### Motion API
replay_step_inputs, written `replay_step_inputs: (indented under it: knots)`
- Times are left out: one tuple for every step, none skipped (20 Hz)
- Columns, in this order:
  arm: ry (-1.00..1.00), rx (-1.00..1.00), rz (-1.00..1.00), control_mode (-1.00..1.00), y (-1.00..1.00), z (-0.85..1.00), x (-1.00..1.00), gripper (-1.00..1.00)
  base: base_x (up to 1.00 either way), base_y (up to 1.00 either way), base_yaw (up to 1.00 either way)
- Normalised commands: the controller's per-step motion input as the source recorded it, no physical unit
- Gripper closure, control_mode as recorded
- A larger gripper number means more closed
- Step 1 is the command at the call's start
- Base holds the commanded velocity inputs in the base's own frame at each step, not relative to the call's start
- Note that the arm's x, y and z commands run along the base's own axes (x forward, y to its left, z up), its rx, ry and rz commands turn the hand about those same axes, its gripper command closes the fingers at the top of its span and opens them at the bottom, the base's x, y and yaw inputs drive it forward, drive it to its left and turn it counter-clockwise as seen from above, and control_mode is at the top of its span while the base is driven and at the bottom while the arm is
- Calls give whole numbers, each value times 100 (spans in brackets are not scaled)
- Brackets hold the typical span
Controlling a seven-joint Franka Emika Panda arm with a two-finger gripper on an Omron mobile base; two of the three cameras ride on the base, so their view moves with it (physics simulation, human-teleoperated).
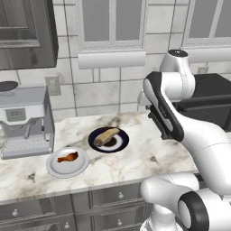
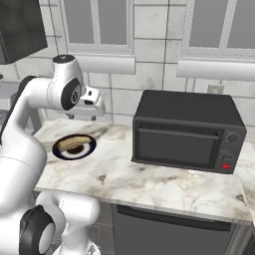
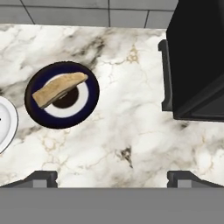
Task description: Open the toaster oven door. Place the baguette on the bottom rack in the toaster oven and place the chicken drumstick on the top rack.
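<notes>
Above the counter (image 3: 131,131), the spread gripper (image 3: 112,178) hovers between baguette (image 3: 59,89) and toaster oven (image 3: 197,61).

The white arm (image 2: 30,114) bends high, its gripper (image 3: 112,177) pointing straight down, jaws spread wide, nothing held

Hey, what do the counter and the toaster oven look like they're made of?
Counter: looks like polished marble or a marble-look stone, white with brown-grey veining. Toaster oven: likely matte black painted metal, with a dark, probably glass door panel; it shows no shine.

Matt black toaster oven (image 2: 188,130) — glossy veined marble counter (image 3: 131,131)
</notes>
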Motion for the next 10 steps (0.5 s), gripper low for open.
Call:
replay_step_inputs:
  knots:
    - [0, 0, 0, 100, 0, 0, 0, -100, 0, 22, 0]
    - [0, 0, 0, 100, 0, 0, 0, -100, 0, 26, 0]
    - [0, 0, 0, 100, 0, 0, 0, -100, 0, 29, 0]
    - [0, 0, 0, 100, 0, 0, 0, -100, 1, 31, 0]
    - [0, 0, 0, 100, 0, 0, 0, -100, 5, 28, 0]
    - [0, 0, 0, 100, 0, 0, 0, -100, 8, 27, -1]
    - [0, 0, 0, 100, 0, 0, 0, -100, 10, 26, -1]
    - [0, 0, 0, 100, 0, 0, 0, -100, 8, 22, -1]
    - [0, 0, 0, 100, 0, 0, 0, -100, 9, 17, -1]
    - [0, 0, 0, 100, 0, 0, 0, -100, 7, 12, -1]
